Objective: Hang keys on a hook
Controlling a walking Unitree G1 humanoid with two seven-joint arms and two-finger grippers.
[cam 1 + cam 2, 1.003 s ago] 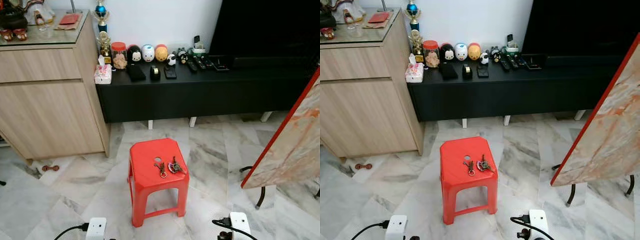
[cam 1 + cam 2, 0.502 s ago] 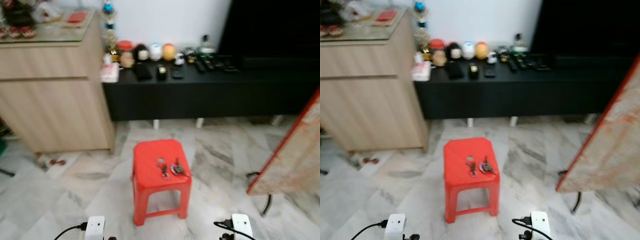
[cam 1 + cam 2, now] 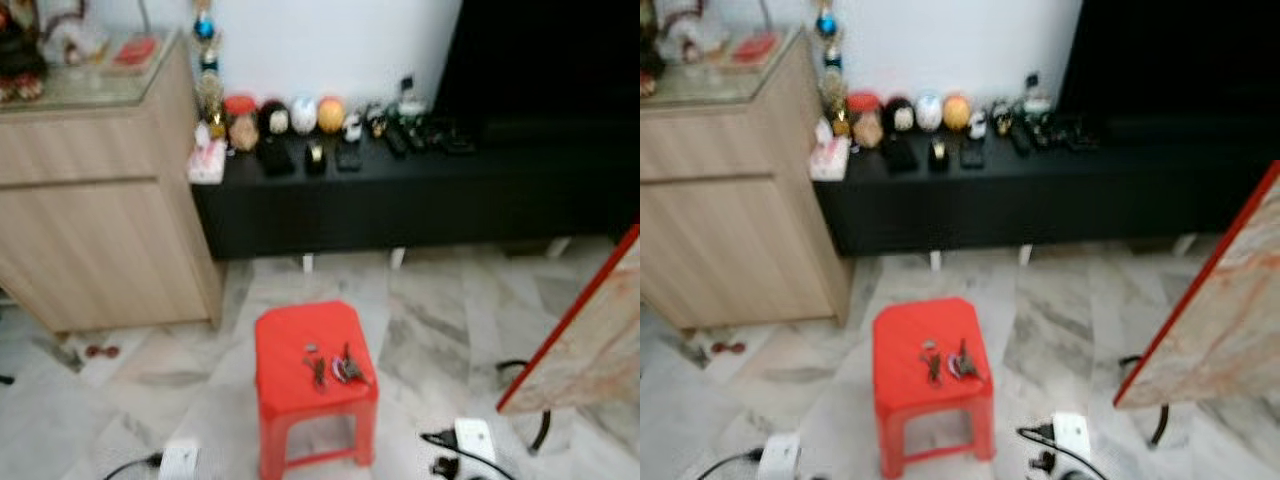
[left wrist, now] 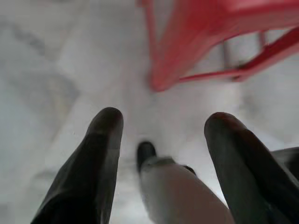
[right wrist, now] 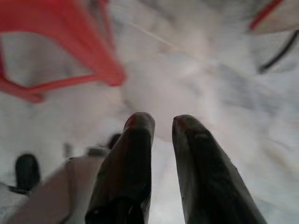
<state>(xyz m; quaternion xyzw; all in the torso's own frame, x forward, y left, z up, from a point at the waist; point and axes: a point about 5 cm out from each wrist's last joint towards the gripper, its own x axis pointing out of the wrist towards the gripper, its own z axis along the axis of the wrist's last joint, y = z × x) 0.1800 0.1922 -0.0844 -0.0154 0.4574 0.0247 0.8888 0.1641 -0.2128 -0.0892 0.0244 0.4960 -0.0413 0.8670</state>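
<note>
Two bunches of keys (image 3: 335, 368) lie side by side on the seat of a small red plastic stool (image 3: 290, 340) standing on the marble floor straight ahead. The picture is blurred. Both arms hang low on either side of the stool, their white wrists at the bottom edge. In the left wrist view my left gripper (image 4: 163, 119) is open above the floor, with a red stool leg (image 4: 161, 70) beyond it. In the right wrist view my right gripper (image 5: 162, 121) is slightly open and holds nothing, with the stool's legs (image 5: 100, 51) off to one side.
A light wooden cabinet (image 3: 100, 230) stands at the left. A long black low console (image 3: 400, 190) runs along the wall, carrying figurines, a jar and remotes. A slanted marble-patterned board with a red edge (image 3: 590, 340) leans at the right, with bent black legs at its foot.
The whole picture has shifted and blurred, so the camera has moved; the stool now sits lower in the picture. The keys still lie on the stool.
</note>
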